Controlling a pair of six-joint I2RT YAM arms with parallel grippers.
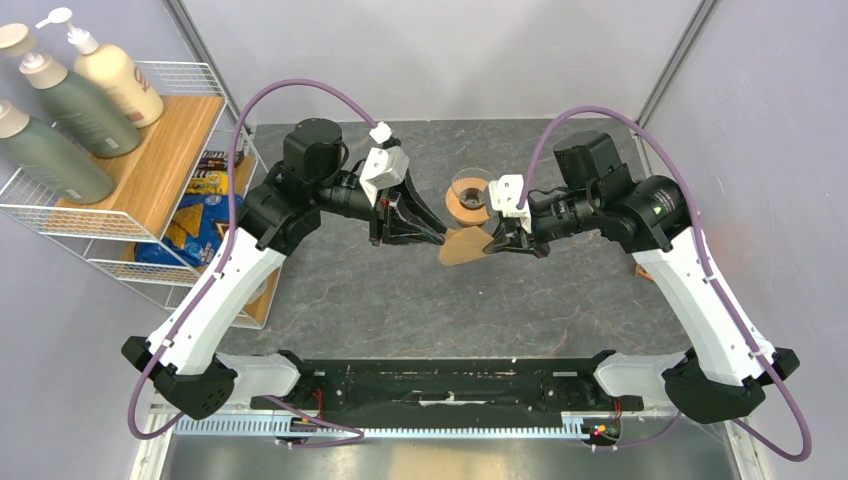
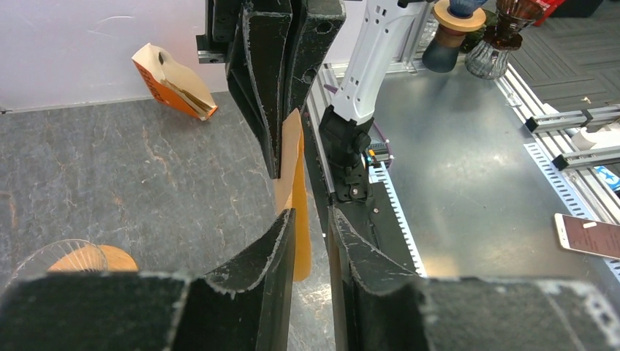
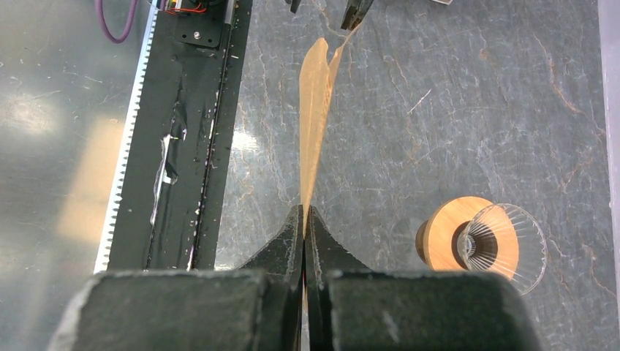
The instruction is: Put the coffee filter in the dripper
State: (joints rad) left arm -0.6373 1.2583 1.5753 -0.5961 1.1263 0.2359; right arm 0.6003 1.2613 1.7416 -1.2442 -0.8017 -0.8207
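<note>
The coffee filter (image 1: 462, 245), a thin tan paper, hangs above the table between my two grippers. My right gripper (image 1: 497, 243) is shut on its near edge; in the right wrist view the filter (image 3: 314, 110) stretches edge-on away from the shut gripper (image 3: 304, 208). My left gripper (image 1: 425, 235) is open with a narrow gap; in the left wrist view the filter's (image 2: 296, 175) edge sits in or just past that gap of the left gripper (image 2: 311, 216). The dripper (image 1: 468, 197), a clear ribbed cone with a wood ring, sits just behind the filter and stands upright.
A bundle of brown filters in an orange pack (image 2: 175, 80) lies at the table's right side. A wire rack (image 1: 120, 190) with pump bottles and snack bags stands at the left. Off the table are spare glassware (image 2: 468, 33) and a phone (image 2: 588, 235).
</note>
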